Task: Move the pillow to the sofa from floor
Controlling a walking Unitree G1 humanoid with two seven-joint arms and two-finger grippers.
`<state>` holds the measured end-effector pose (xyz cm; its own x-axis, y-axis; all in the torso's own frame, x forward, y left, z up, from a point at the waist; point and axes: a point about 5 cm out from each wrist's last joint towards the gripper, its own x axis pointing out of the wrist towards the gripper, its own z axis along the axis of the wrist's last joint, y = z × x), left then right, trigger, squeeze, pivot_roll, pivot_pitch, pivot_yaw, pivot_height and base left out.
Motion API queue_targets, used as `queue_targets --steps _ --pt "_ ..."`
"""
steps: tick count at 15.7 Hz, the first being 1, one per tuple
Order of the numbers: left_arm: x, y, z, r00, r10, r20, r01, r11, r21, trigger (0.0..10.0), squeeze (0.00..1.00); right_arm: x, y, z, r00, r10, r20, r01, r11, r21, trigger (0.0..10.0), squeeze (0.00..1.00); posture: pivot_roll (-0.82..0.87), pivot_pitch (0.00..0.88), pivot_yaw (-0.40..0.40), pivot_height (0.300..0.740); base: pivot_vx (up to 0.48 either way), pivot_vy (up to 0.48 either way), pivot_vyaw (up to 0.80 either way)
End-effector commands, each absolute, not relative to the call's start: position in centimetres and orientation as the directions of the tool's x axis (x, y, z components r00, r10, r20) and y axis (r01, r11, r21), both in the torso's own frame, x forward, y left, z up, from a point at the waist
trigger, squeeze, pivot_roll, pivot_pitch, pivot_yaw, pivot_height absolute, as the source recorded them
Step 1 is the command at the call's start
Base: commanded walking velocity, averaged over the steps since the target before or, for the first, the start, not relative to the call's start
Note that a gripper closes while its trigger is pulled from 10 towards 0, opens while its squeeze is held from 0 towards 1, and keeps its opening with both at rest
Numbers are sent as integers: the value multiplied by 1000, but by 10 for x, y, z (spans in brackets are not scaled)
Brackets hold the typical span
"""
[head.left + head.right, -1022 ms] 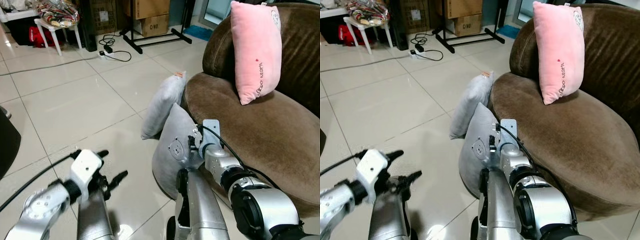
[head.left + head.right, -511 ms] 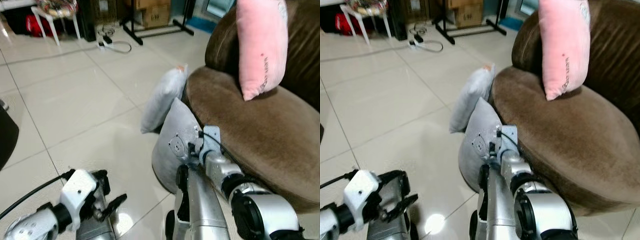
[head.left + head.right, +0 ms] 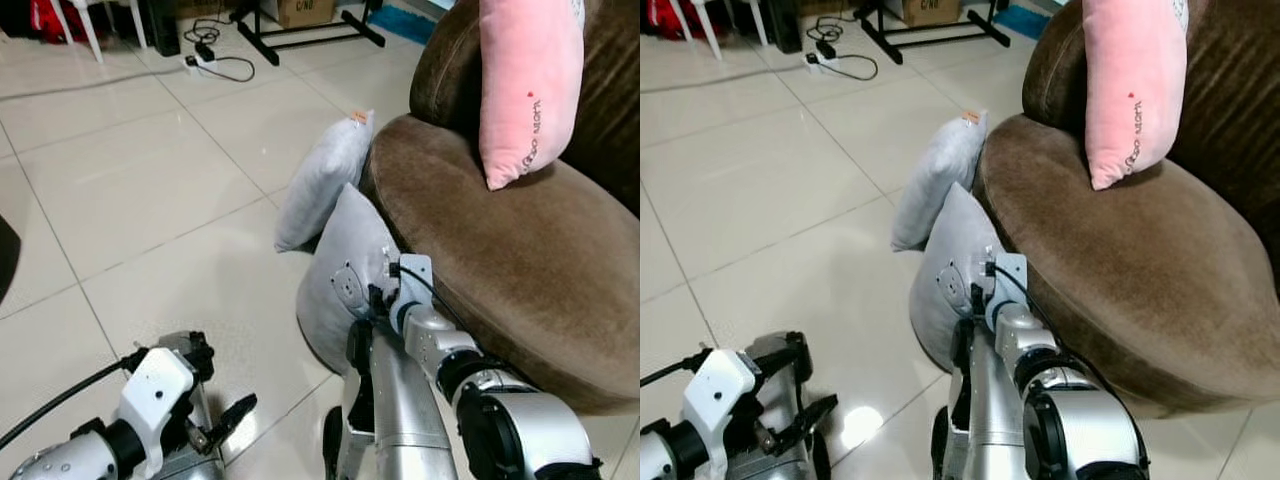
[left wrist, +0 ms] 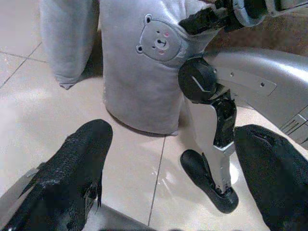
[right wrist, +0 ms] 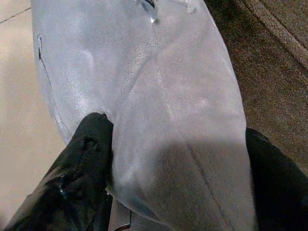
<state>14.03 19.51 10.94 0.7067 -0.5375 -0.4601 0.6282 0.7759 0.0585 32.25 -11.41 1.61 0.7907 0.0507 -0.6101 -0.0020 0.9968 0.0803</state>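
My right gripper (image 5: 178, 159) at grey bear pillow (image 3: 345, 275), fingers (image 5: 82, 159) straddling its edge, not clearly clamped. Pillow on floor (image 3: 150, 200), leaning against sofa (image 3: 500, 250). My left gripper (image 4: 168, 183) low, fingers apart.

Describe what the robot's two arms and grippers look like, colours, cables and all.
Both arms are silver metal tubes with black ring joints. The left gripper has a white wrist housing, black fingers and a black cable trailing off. The right gripper has a pale grey wrist bracket, a thin black cable looping over it and textured black fingers.
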Motion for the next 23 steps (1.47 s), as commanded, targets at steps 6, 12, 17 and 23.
queue_targets --steps 6,12,17,23 --pt "136 187 107 686 -562 -463 645 764 27 10000 620 318 -110 12 779 82 -621 -25 995 100 0 0 23 133 -156 437 0 0 0" --pt "142 184 104 698 -556 -451 635 772 32 10000 620 318 -102 12 777 125 -617 -71 991 112 0 0 34 95 -163 437 0 0 0" --pt "145 188 104 719 -534 -445 615 787 48 10000 620 318 -86 16 763 203 -614 -149 979 140 0 0 61 58 -185 437 0 0 0" --pt "146 194 102 752 -490 -440 573 817 70 10000 624 319 -65 21 749 284 -598 -230 959 167 0 0 99 5 -199 437 0 0 0"
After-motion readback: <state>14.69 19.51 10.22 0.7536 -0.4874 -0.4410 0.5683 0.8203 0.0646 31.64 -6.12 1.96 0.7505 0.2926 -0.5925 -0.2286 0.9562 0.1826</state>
